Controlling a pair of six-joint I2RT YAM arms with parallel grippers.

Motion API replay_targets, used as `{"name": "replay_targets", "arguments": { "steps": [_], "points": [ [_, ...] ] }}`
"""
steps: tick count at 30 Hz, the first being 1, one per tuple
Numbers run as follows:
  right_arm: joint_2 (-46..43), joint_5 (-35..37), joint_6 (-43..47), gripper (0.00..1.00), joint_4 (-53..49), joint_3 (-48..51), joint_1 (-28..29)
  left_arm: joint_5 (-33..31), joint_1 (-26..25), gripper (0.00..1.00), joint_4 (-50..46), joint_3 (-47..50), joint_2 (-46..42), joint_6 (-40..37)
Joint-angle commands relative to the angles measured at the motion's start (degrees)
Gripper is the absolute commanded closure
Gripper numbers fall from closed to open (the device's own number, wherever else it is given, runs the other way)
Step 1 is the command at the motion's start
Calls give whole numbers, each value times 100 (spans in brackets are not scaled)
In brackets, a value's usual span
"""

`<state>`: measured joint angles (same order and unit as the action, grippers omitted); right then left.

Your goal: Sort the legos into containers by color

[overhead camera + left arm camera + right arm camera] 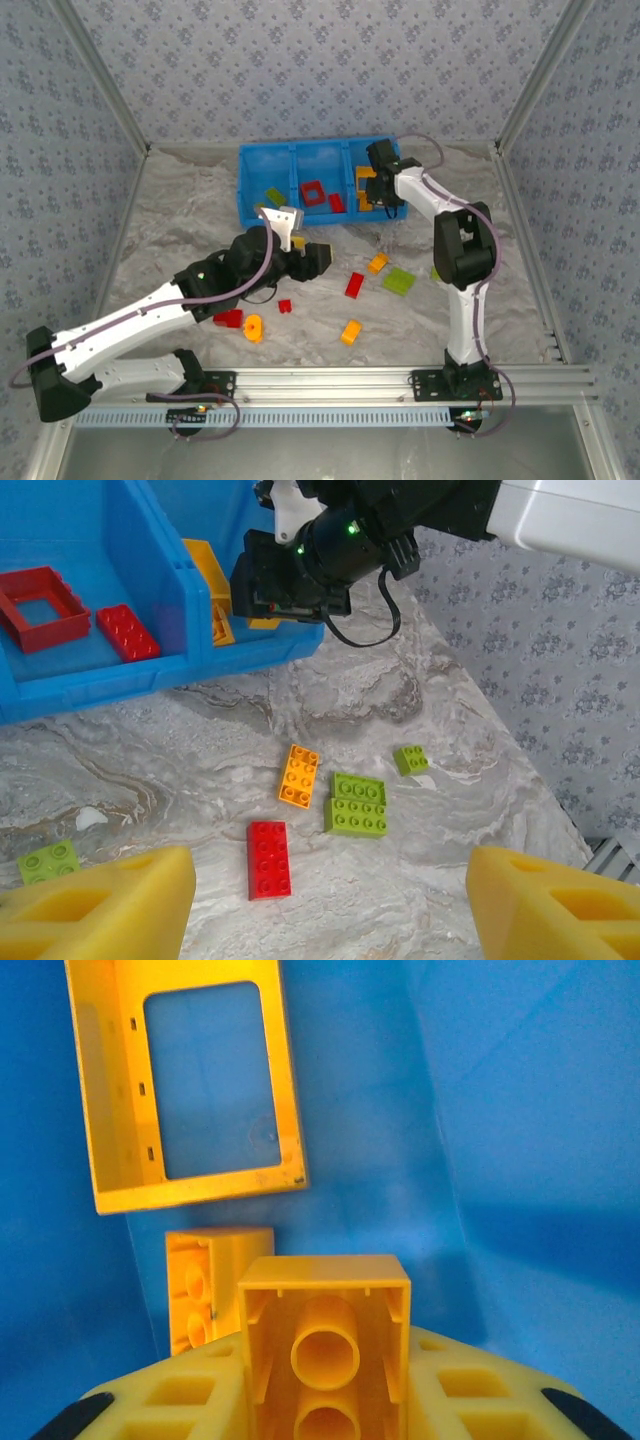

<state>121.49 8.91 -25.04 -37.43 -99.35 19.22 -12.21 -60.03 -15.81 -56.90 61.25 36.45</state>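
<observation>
The blue three-compartment bin (pixel 250 195) stands at the back of the table. My right gripper (pixel 383 190) hangs inside its right compartment, opening around an orange-yellow brick (pixel 325 1340) above a yellow frame (pixel 185 1090) and another yellow brick (pixel 205 1285). The middle compartment holds a red frame (pixel 40 605) and a red brick (pixel 127 632); the left one holds a green piece (pixel 273 196). My left gripper (pixel 330 910) is open and empty above the table, well away from a red brick (pixel 270 858), an orange brick (pixel 299 775) and joined green bricks (pixel 357 805).
More loose legos lie on the marbled table: a small green brick (pixel 411 759), a green one (pixel 50 860) at the left, an orange brick (pixel 350 332), small red pieces (pixel 228 318) and an orange piece (pixel 253 327). The metal frame rail (pixel 340 380) runs along the near edge.
</observation>
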Motion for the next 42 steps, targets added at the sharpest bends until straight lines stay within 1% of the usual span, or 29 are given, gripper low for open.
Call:
{"name": "replay_targets", "arguments": {
  "steps": [1, 4, 7, 13, 16, 19, 20, 22, 24, 26, 28, 30, 31, 34, 37, 39, 42],
  "points": [
    [252, -174, 138, 57, -472, -330, -15, -321, -128, 28, -273, -199, 53, -23],
    [282, -204, 138, 47, -510, -360, -24, -408, -176, 28, -364, -127, 36, 84],
    [129, -162, 136, 42, -486, -313, 7, -477, -219, 28, -447, -84, -4, 170],
    [-680, 112, 230, 42, -371, -151, 133, -637, -237, 28, -719, -66, -61, 348],
    [-1266, 294, 305, 42, -318, -31, 257, -741, -237, 28, -938, -85, -70, 464],
    [-2129, 388, 430, 42, -52, 511, 542, -835, -141, 27, -1489, -232, 142, 697],
    [-2508, 344, 490, 42, 136, 854, 690, -698, -10, 27, -1701, -275, 296, 801],
    [-3301, 301, 608, 41, 649, 1670, 1076, -215, 335, 27, -1906, -270, 619, 966],
    [-4199, 89, 695, 40, 1182, 2675, 1636, 222, 698, 27, -1979, -206, 1001, 1121],
    [-4997, 75, 728, 39, 1661, 3585, 2265, 586, 958, 27, -1886, -174, 1338, 1104],
    [-5747, 233, 778, 39, 1984, 4359, 3025, 721, 1110, 26, -1821, -243, 1695, 1005],
    [-6421, 722, 797, 38, 2116, 5002, 3890, 867, 1307, 26, -1772, -334, 2086, 893],
    [-6634, 853, 707, 38, 2099, 5237, 4166, 931, 1387, 26, -1753, -360, 2270, 854],
    [-7088, 1215, 371, 38, 1948, 5707, 4892, 1140, 1696, 27, -1711, -467, 2841, 771],
    [-7189, 1727, 197, 38, 1724, 5763, 5466, 1192, 1829, 26, -1657, -623, 3328, 606],
    [-7144, 1873, 144, 38, 1670, 5749, 5641, 1262, 1880, 27, -1560, -741, 3630, 507],
    [-7021, 1892, 103, 38, 1702, 5724, 5652, 1265, 1922, 32, -1453, -883, 3971, 405]
  ]
}}
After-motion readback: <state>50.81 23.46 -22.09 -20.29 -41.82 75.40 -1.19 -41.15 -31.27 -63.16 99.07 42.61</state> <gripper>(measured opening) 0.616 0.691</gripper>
